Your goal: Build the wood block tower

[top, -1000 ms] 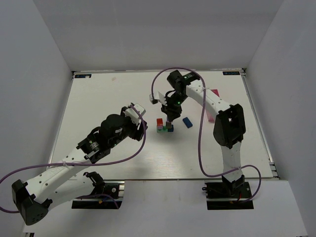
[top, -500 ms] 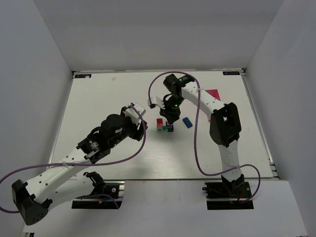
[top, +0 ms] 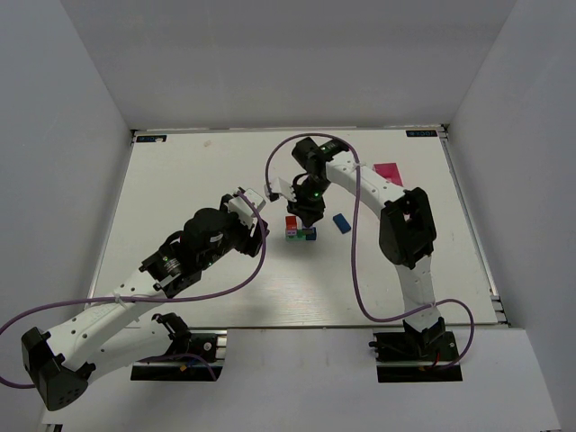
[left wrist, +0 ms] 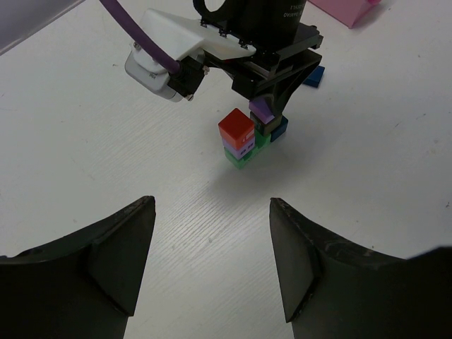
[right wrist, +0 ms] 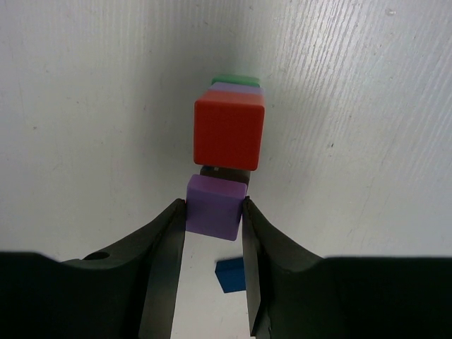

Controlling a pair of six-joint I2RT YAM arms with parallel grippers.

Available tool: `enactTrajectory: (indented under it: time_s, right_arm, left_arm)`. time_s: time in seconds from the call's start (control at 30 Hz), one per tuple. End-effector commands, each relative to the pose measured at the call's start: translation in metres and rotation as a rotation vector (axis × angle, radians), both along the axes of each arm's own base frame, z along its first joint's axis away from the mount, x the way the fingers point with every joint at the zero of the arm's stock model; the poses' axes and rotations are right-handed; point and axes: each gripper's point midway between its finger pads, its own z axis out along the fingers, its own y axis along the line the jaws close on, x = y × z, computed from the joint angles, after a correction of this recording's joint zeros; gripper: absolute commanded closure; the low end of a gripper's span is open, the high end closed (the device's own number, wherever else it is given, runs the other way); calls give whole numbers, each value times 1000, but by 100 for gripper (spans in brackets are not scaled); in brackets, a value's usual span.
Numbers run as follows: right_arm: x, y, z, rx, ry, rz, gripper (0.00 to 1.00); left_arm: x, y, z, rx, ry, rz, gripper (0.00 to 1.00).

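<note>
The right arm point(top: 396, 202) has swung toward the left of the top view. Its elbow and wrist now sit further left than a second ago. The right gripper point(top: 307, 216), closed on a purple cube point(right wrist: 215, 207), has shifted slightly left and up the frame above the wood block tower point(top: 292, 229). The purple cable point(top: 270, 166) loop has moved left with it. More of the pink box point(top: 389, 172) at upper right is uncovered.

red cube point(right wrist: 229, 133), purple cube point(right wrist: 215, 207), blue cube point(top: 340, 222), pink box point(top: 389, 171), white table point(top: 180, 180), purple cable point(left wrist: 120, 18)
</note>
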Motion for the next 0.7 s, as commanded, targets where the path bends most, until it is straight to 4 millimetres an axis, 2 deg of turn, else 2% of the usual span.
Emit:
enactTrajectory:
  time_s: [0.0, 0.67]
  right_arm:
    - [9, 5, 4, 5, -39, 10, 86]
    - [14, 5, 2, -15, -81, 31, 83]
  left_arm:
    - [1, 4, 8, -17, -26, 15, 24]
    - [1, 4, 8, -17, -26, 15, 24]
